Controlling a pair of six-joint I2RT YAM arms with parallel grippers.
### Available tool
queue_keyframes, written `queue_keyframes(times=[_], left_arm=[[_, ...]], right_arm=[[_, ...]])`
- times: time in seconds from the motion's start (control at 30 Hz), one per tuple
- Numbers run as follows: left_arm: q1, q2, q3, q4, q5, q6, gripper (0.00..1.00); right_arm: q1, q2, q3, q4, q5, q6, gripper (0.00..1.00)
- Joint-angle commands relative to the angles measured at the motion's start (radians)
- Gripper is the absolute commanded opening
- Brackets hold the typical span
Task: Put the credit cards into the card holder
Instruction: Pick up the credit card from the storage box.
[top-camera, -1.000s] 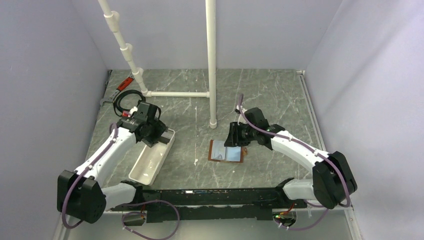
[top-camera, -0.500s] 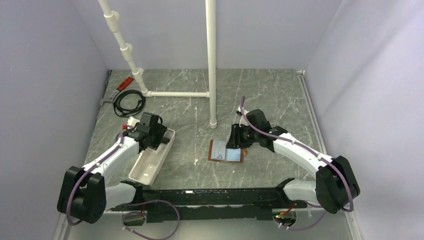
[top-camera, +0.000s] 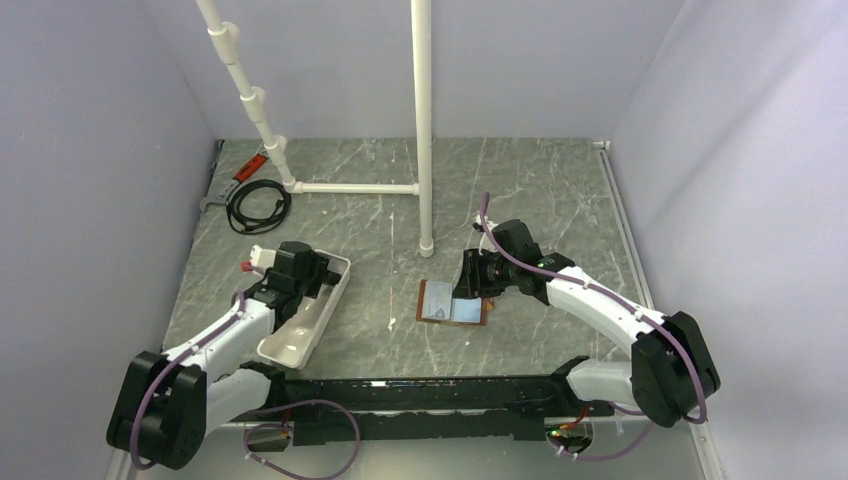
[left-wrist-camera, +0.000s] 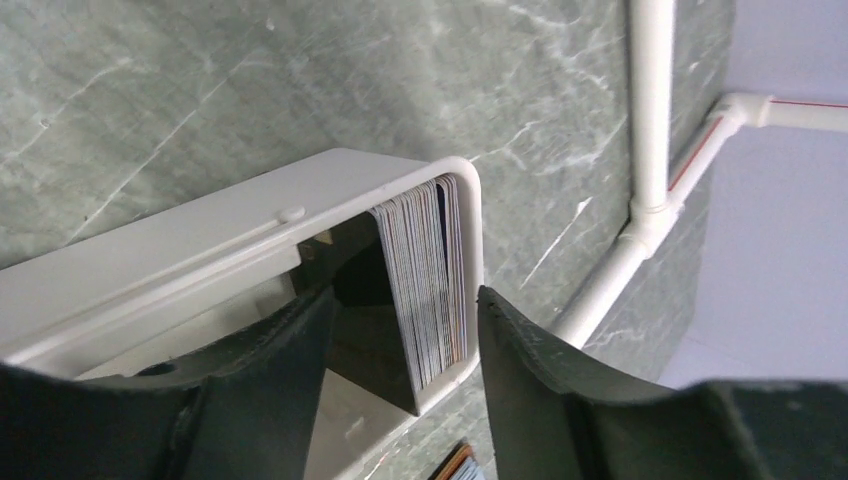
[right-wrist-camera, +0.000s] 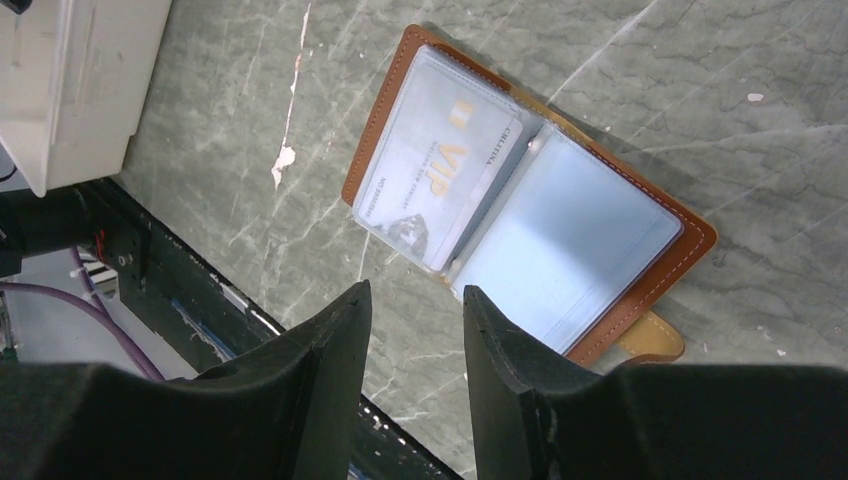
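Observation:
The card holder (right-wrist-camera: 700, 235) lies open on the table, brown border round clear pockets. Its left pocket holds a grey-silver "VIP" credit card (right-wrist-camera: 440, 170); the right pocket looks light blue. My right gripper (right-wrist-camera: 415, 290) hovers open and empty just off the holder's near edge; from above it sits at the holder's (top-camera: 468, 310) far right corner. A stack of credit cards (left-wrist-camera: 425, 280) stands on edge against the end wall of a white tray (left-wrist-camera: 200, 250). My left gripper (left-wrist-camera: 405, 293) is open, one finger inside the tray, the other outside the end wall, straddling the stack without gripping.
The long white tray (top-camera: 295, 335) lies diagonally at the left. A white pipe frame (top-camera: 423, 120) rises mid-table, with a crossbar (top-camera: 355, 188) along the surface. A black cable coil (top-camera: 255, 205) and a red-handled tool (top-camera: 250, 165) lie at the back left. Purple walls enclose three sides.
My left arm has drawn back toward the near edge and lowered its gripper over the tray's far end. The right arm has barely moved.

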Motion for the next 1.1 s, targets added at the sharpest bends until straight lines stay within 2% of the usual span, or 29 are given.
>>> queue_keyframes(times=[0.0,0.1,0.27,0.63,0.8,0.93,1.07], left_arm=[[0.007,-0.053,-0.037,0.169,-0.071,-0.022,0.55],[0.009,-0.059,-0.062,0.221,-0.075,-0.035,0.52],[0.01,-0.07,-0.044,0.201,-0.066,-0.008,0.46],[0.01,-0.099,0.037,0.014,-0.036,0.007,0.36],[0.012,-0.105,0.066,-0.064,-0.024,-0.004,0.27],[0.012,-0.105,0.097,-0.138,-0.017,-0.013,0.16],[0.013,-0.111,0.122,-0.187,-0.006,-0.02,0.11]], right_arm=[[-0.001,-0.008,-0.008,0.024,0.01,-0.003,0.41],[-0.001,-0.005,-0.005,0.018,0.01,-0.006,0.41],[-0.002,-0.001,0.001,0.012,0.01,-0.008,0.41],[-0.001,0.008,0.002,0.018,0.005,-0.008,0.4],[-0.002,0.01,-0.005,0.024,0.003,-0.006,0.4],[-0.002,0.011,-0.009,0.028,0.001,-0.005,0.4],[-0.002,0.015,-0.011,0.029,-0.002,-0.003,0.4]])
